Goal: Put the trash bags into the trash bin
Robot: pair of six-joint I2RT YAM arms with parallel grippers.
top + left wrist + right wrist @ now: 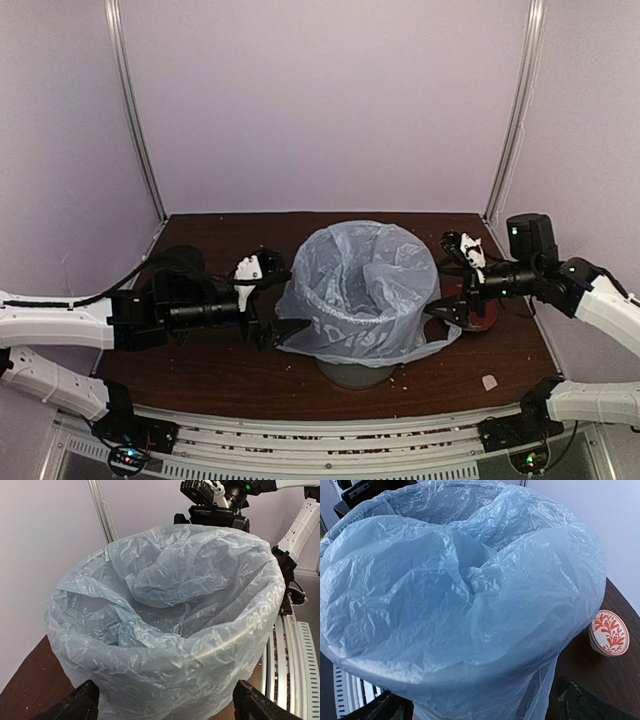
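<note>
Bag (365,290), draped over bin (355,376): light, soft, slippery; pinch the overhanging skirt; left gripper (293,302) and right gripper (441,282) gape wide, apparently holding nothing.

Top cam: high, behind arm bases (135,430), facing fwd. Wrist cams close-in, opp. sides; all share trash bag (365,290).

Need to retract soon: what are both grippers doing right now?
Left gripper: fingers open, holding nothing.
Right gripper: fingers open, holding nothing.
</note>
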